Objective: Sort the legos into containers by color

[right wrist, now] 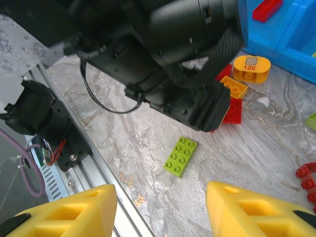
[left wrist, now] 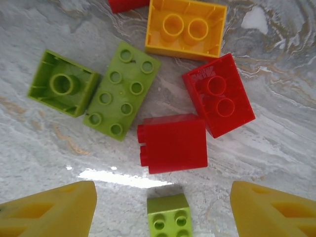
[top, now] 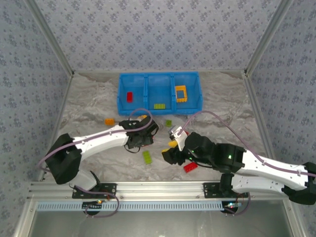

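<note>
The left gripper [left wrist: 163, 192] is held wide open, with nothing gripped. A small lime brick [left wrist: 169, 217] is seen between its fingers, untouched, and a red brick [left wrist: 173, 143] lies at that brick's 12 o'clock. The right gripper [right wrist: 160, 192] is likewise parted and empty, with a long lime brick [right wrist: 180, 156] at 12 o'clock. Overhead, the blue tray [top: 159, 75] is found toward 12 o'clock of both grippers.

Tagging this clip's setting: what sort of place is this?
Probably a lab robot cell, not a home: patterned walls on an aluminium frame, two arms bolted to a rail, toy bricks and a blue tray on a marbled table.
</note>
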